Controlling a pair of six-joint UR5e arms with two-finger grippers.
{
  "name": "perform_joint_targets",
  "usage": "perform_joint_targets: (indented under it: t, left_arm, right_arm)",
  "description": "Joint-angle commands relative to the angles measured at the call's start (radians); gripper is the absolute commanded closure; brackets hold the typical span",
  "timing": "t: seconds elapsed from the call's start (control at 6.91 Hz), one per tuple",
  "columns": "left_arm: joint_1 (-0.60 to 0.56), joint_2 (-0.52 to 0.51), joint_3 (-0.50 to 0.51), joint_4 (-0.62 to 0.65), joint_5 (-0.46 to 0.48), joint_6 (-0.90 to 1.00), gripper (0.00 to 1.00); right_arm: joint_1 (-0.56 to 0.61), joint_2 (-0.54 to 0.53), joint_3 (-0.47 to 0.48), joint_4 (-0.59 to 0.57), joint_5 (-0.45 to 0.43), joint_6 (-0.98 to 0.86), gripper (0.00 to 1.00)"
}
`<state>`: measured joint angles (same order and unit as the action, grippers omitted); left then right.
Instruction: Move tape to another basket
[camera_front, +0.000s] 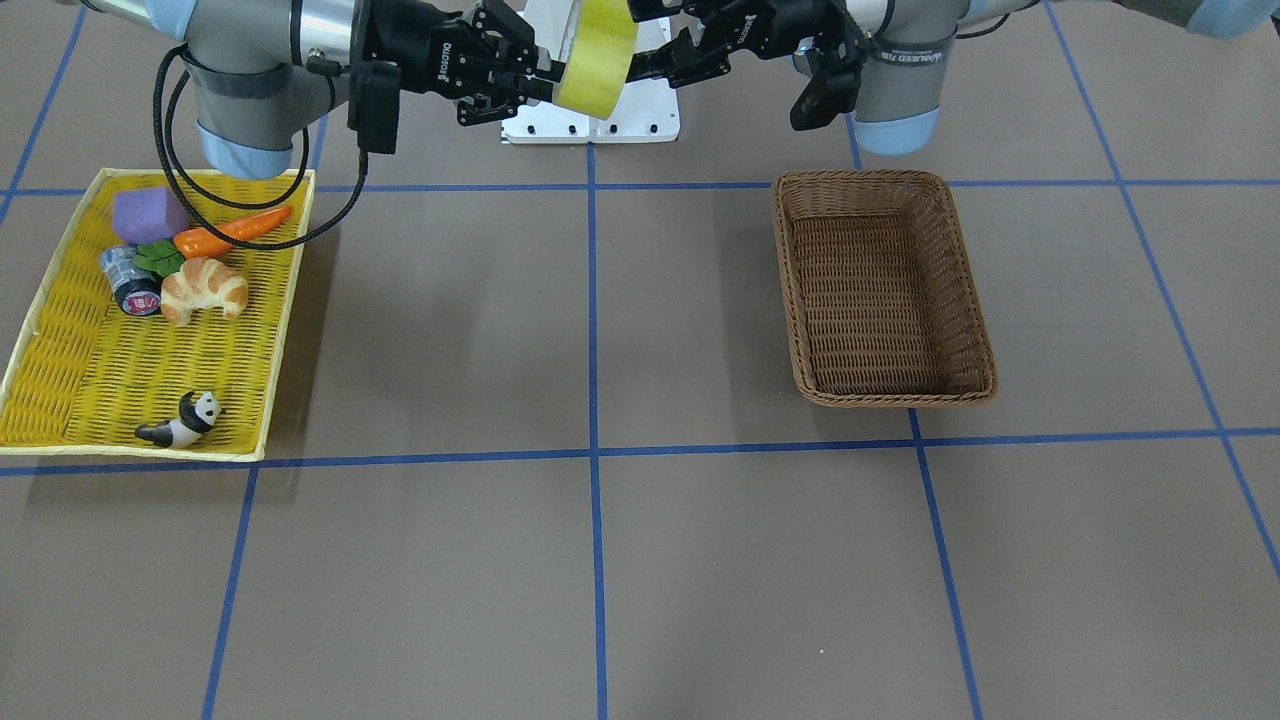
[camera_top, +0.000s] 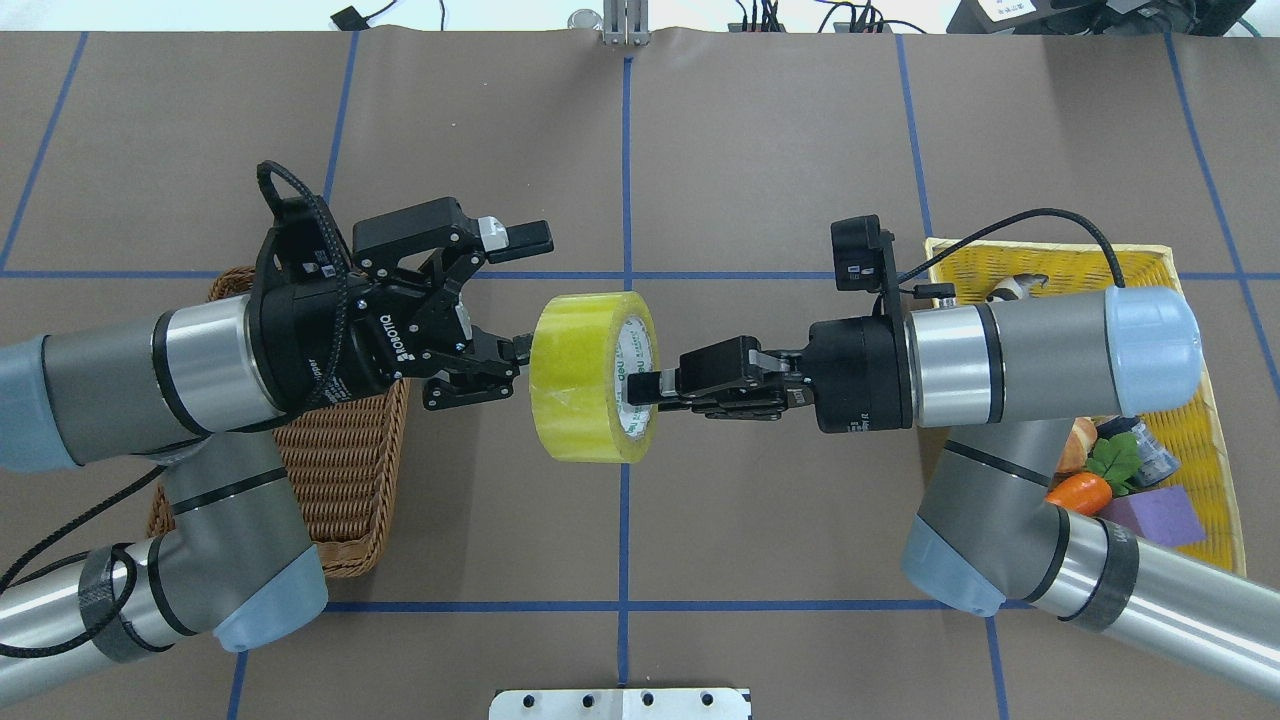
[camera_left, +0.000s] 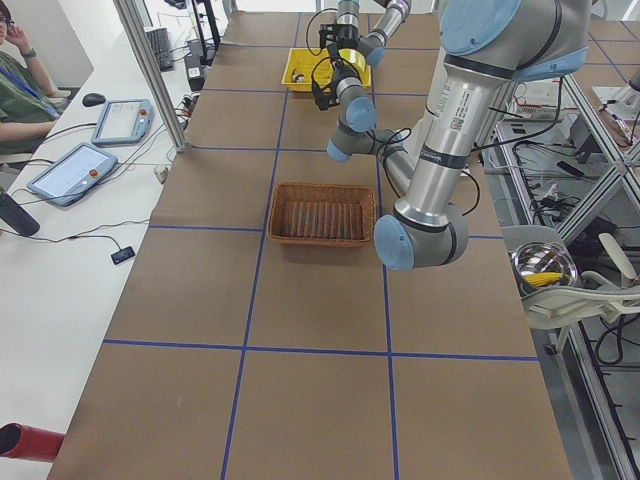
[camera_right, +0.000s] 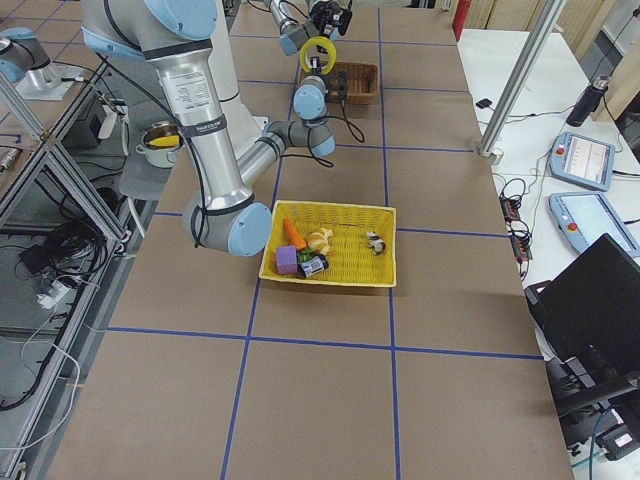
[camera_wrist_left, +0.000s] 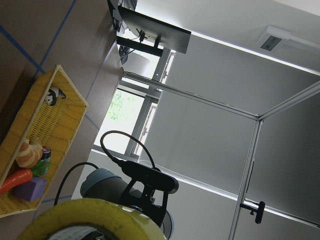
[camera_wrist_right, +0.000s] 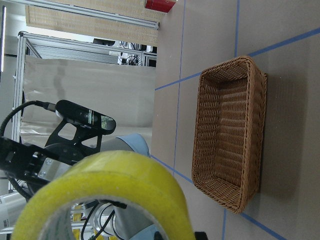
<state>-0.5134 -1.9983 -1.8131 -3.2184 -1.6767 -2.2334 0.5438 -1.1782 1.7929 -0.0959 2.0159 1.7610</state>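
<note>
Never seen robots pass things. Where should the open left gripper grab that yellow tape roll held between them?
Probably the ring wall of the tape, the left gripper coming from its own side: one finger in the hole, one outside. The roll hangs on edge, a face toward each arm; the right gripper pinches its wall from the other side.

the top of the tape (camera_front: 597, 55) was cut off by the front view's upper edge. left of the tape in the overhead view, the left arm hid most of the basket (camera_top: 350, 470).
</note>
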Motion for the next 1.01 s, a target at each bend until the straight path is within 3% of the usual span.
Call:
perform_joint_targets:
  t: [0.0, 0.14, 0.29, 0.43, 0.87]
  left_arm:
    - [0.003, 0.001, 0.000, 0.000, 0.000, 0.000, 0.22]
    - [0.004, 0.006, 0.000, 0.000, 0.000, 0.000, 0.49]
    - [0.006, 0.007, -0.002, -0.003, -0.003, 0.000, 0.83]
    - [0.012, 0.012, -0.002, -0.008, -0.003, 0.000, 1.00]
    - [0.009, 0.019, 0.000, -0.028, -0.012, 0.002, 1.00]
  right_arm:
    - [-0.013, 0.008, -0.001, -0.002, -0.019, 0.002, 1.00]
    - [-0.013, 0.009, -0.003, -0.004, -0.022, 0.003, 0.88]
    - [-0.011, 0.009, -0.009, -0.002, -0.070, 0.056, 0.01]
    - [-0.010, 0.006, -0.009, -0.002, -0.081, 0.090, 0.00]
    - [0.008, 0.002, -0.009, -0.002, -0.076, 0.081, 0.00]
